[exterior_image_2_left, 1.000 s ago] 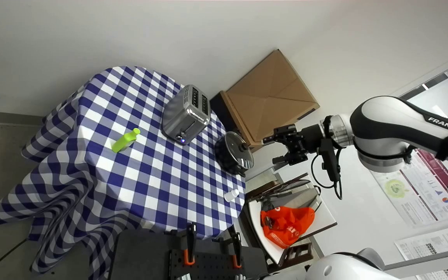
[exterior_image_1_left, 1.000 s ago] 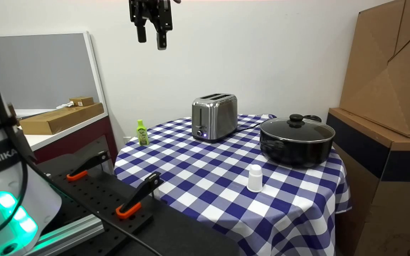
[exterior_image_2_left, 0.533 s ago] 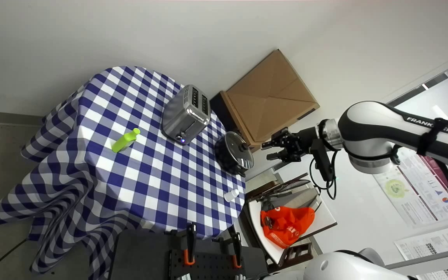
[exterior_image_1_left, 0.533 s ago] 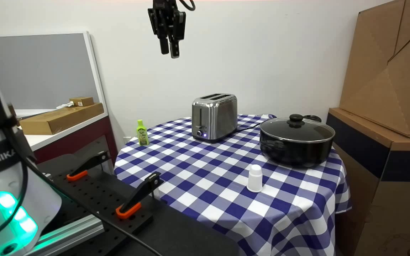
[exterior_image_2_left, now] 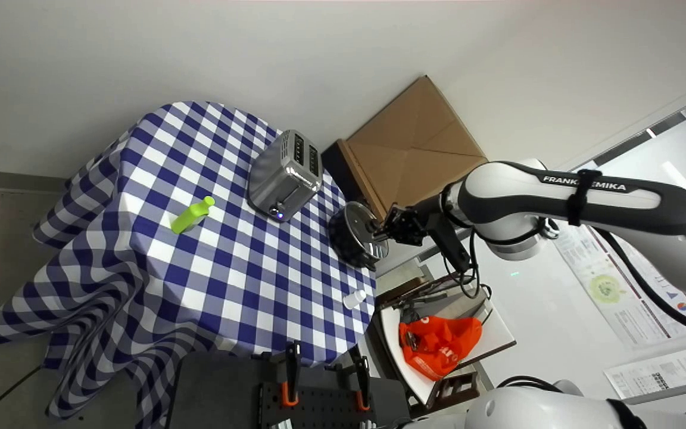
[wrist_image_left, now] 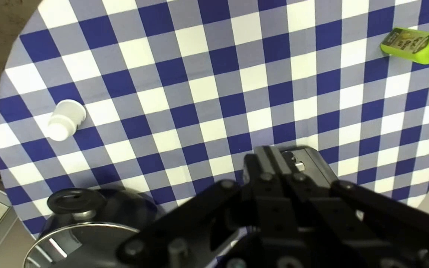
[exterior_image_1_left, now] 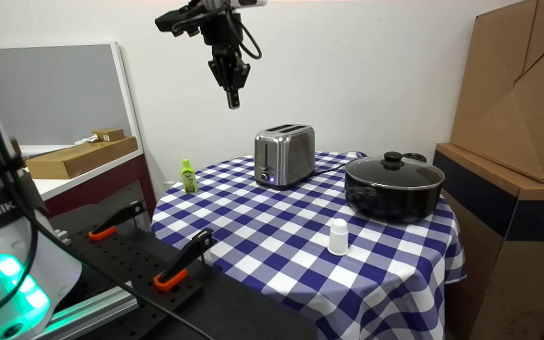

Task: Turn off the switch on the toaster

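Your toaster [exterior_image_1_left: 295, 158], boxy and shiny silver with two slots on top, stands upright on the round surface [exterior_image_1_left: 253, 231], which wears a blue-and-white checked cloth [exterior_image_2_left: 218, 280]. Low on the toaster's end face, beneath a vertical lever slot [exterior_image_1_left: 266, 153], a round control [exterior_image_1_left: 265, 177] sits just beside a small blue-violet light [exterior_image_1_left: 272, 179], lit in both exterior views. A dark cord [exterior_image_1_left: 331, 169] runs from the toaster across the cloth toward a wide black pot [exterior_image_1_left: 390, 200] with a glass lid [exterior_image_1_left: 397, 174]. Your pincer [wrist_image_left: 270, 150] hangs pointing down, higher than the surface and apart from the toaster; in the wrist view its two fingers [wrist_image_left: 262, 160] lie side by side, narrow and together, and block part of the toaster from sight. A small white container [exterior_image_1_left: 338, 238] stands upright near the pot, and a bright green bottle [exterior_image_1_left: 189, 177] with a label stands upright toward another edge of the cloth, well apart from the container. Beside the surface, on the pot's side, cardboard boxes [exterior_image_1_left: 513, 104] stand stacked. Along the cloth's edge lies a black platform [exterior_image_1_left: 253, 293] holding two black clamps [exterior_image_1_left: 189, 252] with orange ends, which you find in both exterior views.
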`<control>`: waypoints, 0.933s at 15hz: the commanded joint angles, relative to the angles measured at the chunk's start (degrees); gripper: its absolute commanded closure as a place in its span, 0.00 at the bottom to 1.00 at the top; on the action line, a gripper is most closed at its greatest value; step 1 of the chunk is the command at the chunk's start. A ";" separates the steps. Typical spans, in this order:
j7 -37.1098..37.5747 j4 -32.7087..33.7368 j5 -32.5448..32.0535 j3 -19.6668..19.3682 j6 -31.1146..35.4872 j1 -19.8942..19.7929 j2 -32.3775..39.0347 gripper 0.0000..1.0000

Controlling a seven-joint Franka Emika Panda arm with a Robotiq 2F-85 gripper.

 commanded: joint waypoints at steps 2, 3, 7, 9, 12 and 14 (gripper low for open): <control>3.07 3.21 -3.92 1.62 3.54 0.18 8.21 1.00; 2.63 4.52 -4.57 1.38 3.77 0.22 9.33 1.00; -0.25 10.53 -3.57 -0.81 2.69 0.49 14.26 1.00; -1.07 13.26 -3.39 -1.67 3.40 0.29 17.59 1.00; -2.43 17.07 -1.82 -2.93 5.28 0.21 23.75 1.00; -3.27 19.11 -1.51 -3.21 7.59 0.09 27.70 1.00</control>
